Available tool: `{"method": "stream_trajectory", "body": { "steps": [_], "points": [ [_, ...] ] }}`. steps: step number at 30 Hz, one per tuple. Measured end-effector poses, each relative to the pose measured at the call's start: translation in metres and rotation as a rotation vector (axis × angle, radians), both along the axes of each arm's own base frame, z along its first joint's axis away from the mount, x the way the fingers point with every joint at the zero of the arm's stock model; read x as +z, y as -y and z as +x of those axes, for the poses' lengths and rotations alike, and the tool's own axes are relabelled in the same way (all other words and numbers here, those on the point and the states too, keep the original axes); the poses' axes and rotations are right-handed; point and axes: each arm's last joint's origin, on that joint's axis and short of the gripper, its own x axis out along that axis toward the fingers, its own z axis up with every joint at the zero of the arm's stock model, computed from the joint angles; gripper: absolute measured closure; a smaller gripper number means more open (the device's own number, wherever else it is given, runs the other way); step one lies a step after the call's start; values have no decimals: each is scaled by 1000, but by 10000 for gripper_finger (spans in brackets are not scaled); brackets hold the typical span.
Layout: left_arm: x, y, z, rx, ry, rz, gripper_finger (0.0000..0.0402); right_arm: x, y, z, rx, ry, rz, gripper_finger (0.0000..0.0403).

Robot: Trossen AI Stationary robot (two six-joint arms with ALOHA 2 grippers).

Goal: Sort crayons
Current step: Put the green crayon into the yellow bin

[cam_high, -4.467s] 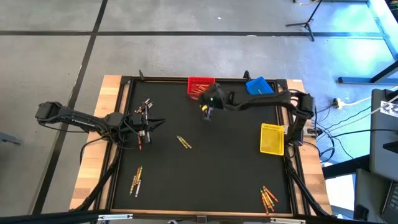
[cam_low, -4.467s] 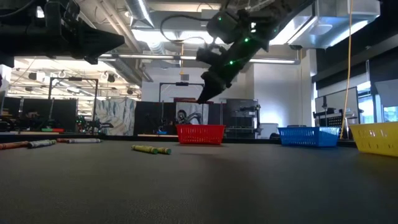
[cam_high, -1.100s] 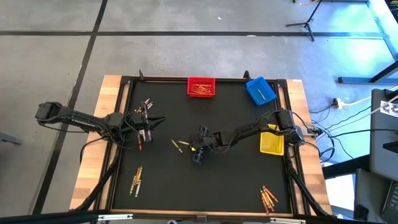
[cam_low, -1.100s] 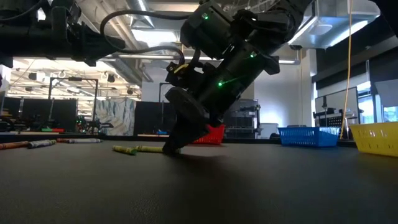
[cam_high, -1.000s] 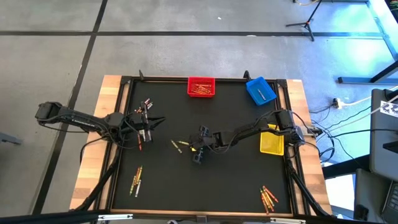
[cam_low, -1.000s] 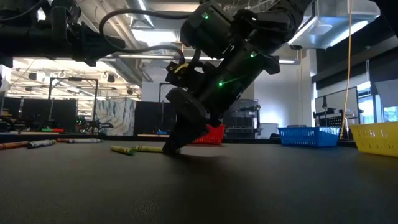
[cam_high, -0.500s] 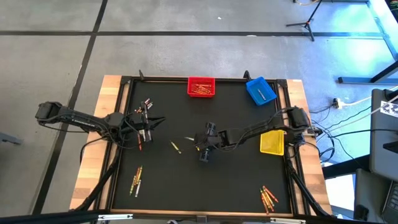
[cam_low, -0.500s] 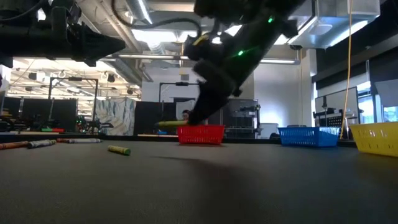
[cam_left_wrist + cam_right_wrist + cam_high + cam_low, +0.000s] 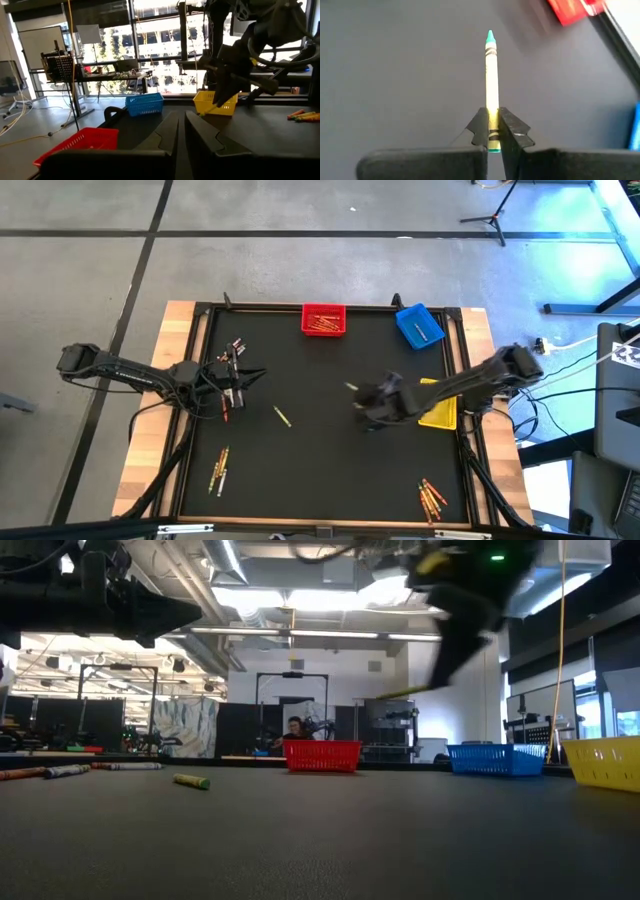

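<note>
Because the right gripper (image 9: 492, 131) pinches only the yellow-green crayon's (image 9: 491, 75) blunt end, held above the table (image 9: 330, 480) near its middle, a swing toward a bin could shake it loose.

A grey floor (image 9: 300, 270) crossed by dark lines is seen around the table, while tall windows (image 9: 165, 45), a whiteboard (image 9: 42, 45) and lit ceiling lights (image 9: 300, 600) are shown beyond.

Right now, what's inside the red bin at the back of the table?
From above, the red bin holds several orange and reddish crayons lying loose. Anything under them is covered. In the low view its mesh wall hides the contents.
</note>
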Motion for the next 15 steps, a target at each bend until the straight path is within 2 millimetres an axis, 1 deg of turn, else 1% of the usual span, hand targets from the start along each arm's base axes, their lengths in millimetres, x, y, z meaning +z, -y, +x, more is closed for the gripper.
{"method": "stream_trajectory", "body": {
  "steps": [5, 10, 12, 15],
  "points": [
    [0, 0, 0, 0, 3, 0, 376, 2, -2, -52, -167, 53, 67, 385],
    [0, 0, 0, 1, 3, 6, 376, 1, 0, -97, -309, 102, 122, 386],
    [0, 0, 0, 1, 3, 7, 376, 1, 1, -111, -355, 97, 147, 385],
    [0, 0, 0, 5, 3, 6, 376, -2, 2, -128, -409, 46, 206, 379]
  ]
}}
